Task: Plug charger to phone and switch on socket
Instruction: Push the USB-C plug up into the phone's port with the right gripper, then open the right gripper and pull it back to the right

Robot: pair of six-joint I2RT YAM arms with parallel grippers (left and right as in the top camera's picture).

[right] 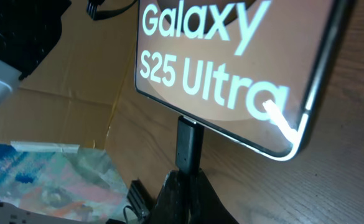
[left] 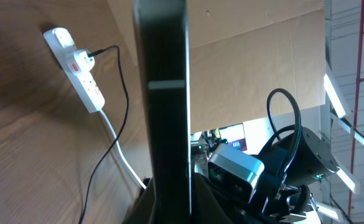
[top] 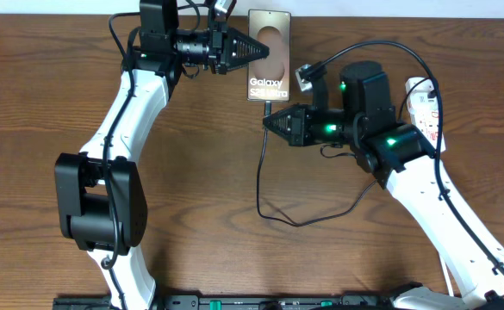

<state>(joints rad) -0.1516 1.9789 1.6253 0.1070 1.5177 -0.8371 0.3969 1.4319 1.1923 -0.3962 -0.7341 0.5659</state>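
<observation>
Progress stood roughly at the halfway mark, as far as could be judged. The flat grey-bronze phone [top: 269, 52] with white "Galaxy" lettering was held up above the far middle of the brown wooden table [top: 45, 103]. The left gripper [top: 250, 50] was clamped on the phone's long edge, on the side away from the socket. At the phone's near, short edge, the right gripper [right: 188, 190] was closed on the small black plug tip of the thin black charger [right: 188, 146]. The tip met the phone's port, but whether it was fully seated could not be told. From there the cable looped across the table on the near side of the phone.

The long white plastic socket [left: 79, 65] lay well apart from the phone, beyond the right arm, with a white plug already in it and its red switches [left: 76, 60] showing. Whether a switch was on could not be read. By this reckoning, confirming the plug and pressing the switch remained to be done.
</observation>
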